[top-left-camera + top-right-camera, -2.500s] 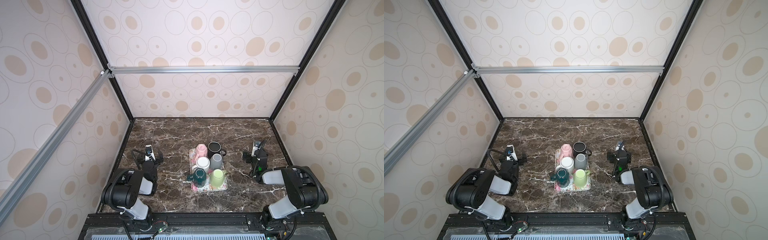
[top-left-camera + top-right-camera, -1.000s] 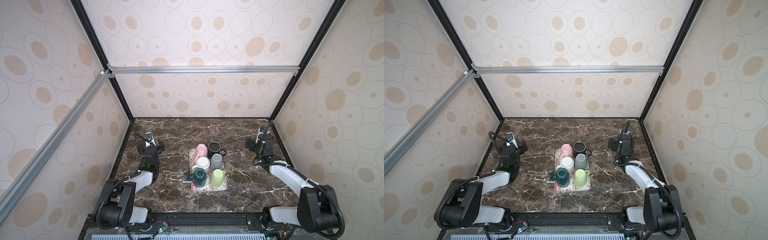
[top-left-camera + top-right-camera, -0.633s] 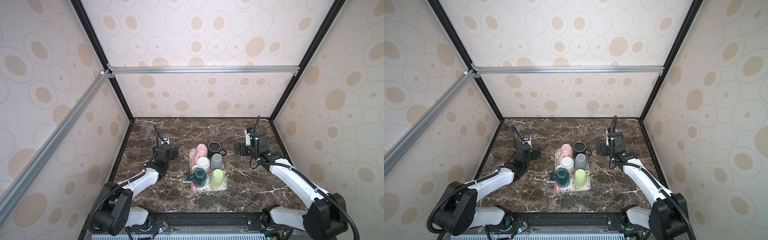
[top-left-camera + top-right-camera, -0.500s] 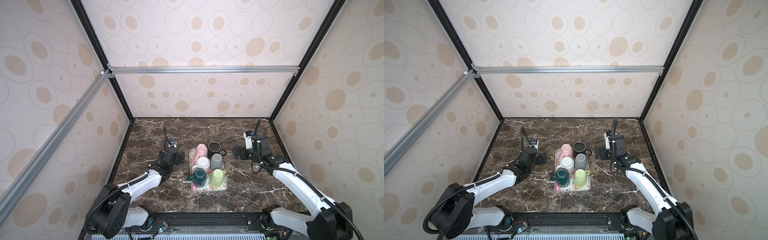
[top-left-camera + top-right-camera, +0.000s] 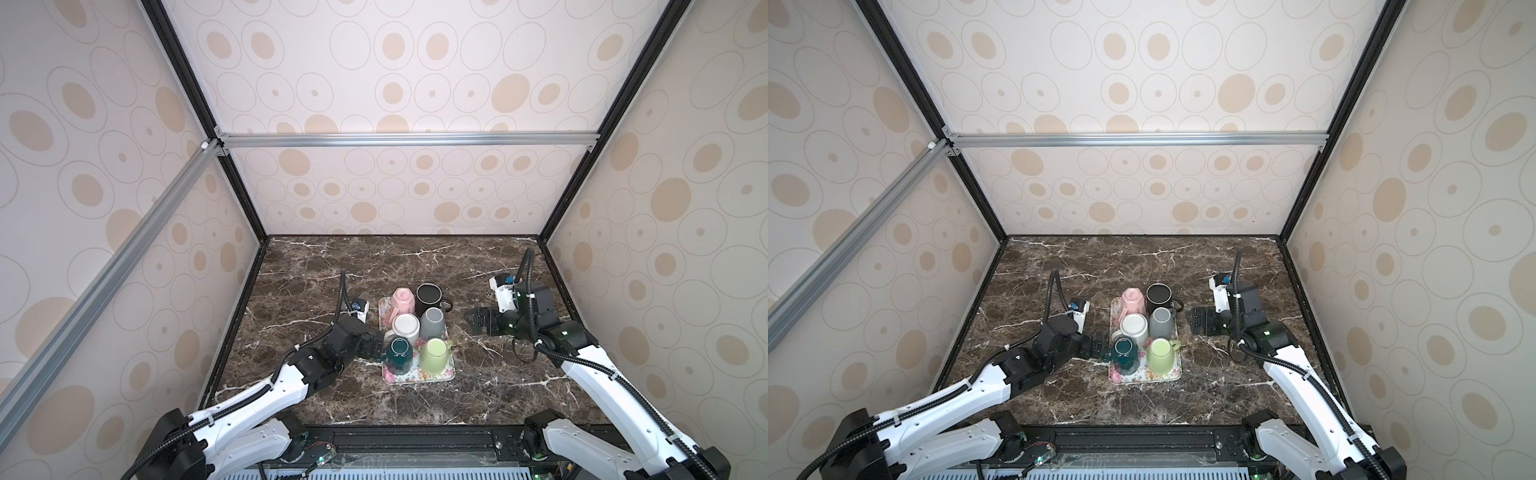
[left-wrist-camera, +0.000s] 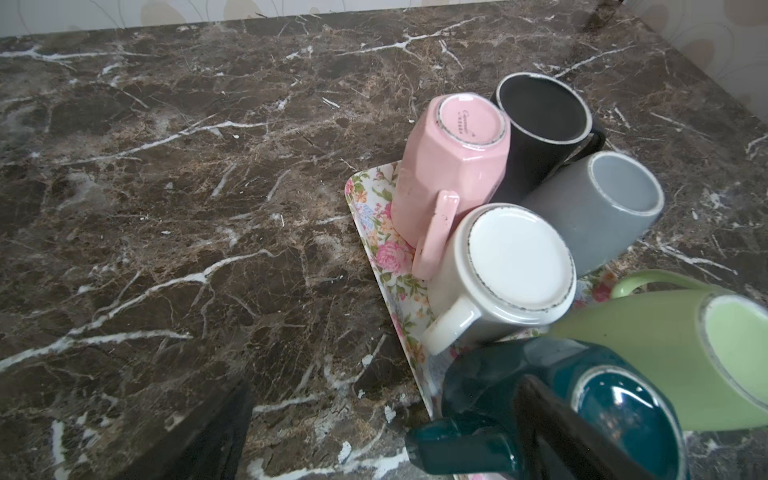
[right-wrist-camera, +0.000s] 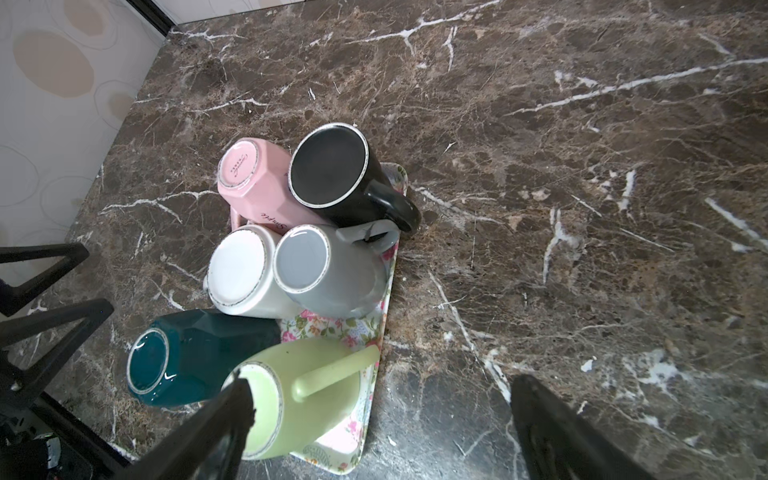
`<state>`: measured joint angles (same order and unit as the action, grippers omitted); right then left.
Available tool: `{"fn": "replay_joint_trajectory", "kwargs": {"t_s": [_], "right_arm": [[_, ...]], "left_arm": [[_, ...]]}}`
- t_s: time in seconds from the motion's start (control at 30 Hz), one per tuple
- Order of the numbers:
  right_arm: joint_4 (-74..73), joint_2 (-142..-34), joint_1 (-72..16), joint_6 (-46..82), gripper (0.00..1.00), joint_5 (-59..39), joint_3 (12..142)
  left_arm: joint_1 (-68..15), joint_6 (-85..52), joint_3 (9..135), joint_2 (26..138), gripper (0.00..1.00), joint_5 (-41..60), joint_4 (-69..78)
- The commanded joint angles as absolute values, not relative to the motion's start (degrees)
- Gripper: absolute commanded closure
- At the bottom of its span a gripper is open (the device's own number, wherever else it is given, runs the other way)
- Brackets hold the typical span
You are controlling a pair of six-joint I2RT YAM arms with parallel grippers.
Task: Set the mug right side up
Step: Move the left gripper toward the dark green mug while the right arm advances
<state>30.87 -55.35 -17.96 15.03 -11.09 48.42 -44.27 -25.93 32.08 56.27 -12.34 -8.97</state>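
Six mugs stand on a floral tray point(image 5: 415, 378) point(image 5: 1142, 378). The teal mug point(image 5: 399, 351) point(image 5: 1124, 351) point(image 6: 602, 407) stands base up at the tray's near left corner. My left gripper point(image 5: 376, 347) point(image 5: 1100, 347) point(image 6: 386, 384) is open right beside it, and the teal handle point(image 6: 457, 446) sticks out between its fingers. My right gripper point(image 5: 473, 320) point(image 5: 1196, 320) point(image 7: 382, 384) hangs open over the table to the right of the tray, holding nothing.
Base up too are the green mug point(image 5: 434, 353) point(image 7: 299, 395), white mug point(image 5: 406, 326), grey mug point(image 5: 432, 322) and pink mug point(image 5: 402, 300). The black mug point(image 5: 429, 296) at the back is base up too. Enclosure walls bound the marble table point(image 5: 374, 266).
Both arms have swung in from the table's sides toward the tray. The left gripper has come up against the teal mug, and the right gripper has come closer to the tray's right edge.
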Motion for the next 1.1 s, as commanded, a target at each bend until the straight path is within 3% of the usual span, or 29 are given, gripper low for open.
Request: {"fn": "replay_joint_trajectory", "kwargs": {"t_s": [0.0,0.3,0.57,0.93,1.07], "right_arm": [[32.11,-54.08,-18.2,15.95,0.0,-13.31,49.62],[33.44,-52.25,-18.21,16.17,0.0,-16.2,50.95],[33.91,-51.34,-18.2,16.7,0.0,-16.5,51.34],[34.18,-50.87,-18.23,17.73,0.0,-16.99,50.78],[34.4,-50.83,-18.21,18.22,0.0,-16.56,50.1]], "left_arm": [[-45.07,-28.74,31.76,56.03,0.02,-10.95,-12.73],[-46.66,-32.74,29.78,48.68,0.02,-3.81,-16.34],[-46.71,-35.75,31.9,50.22,0.02,-12.59,-23.05],[-46.75,-40.21,31.76,59.36,0.02,-22.28,-19.19],[-46.73,-38.72,32.65,63.18,0.02,-21.52,-16.81]]}}
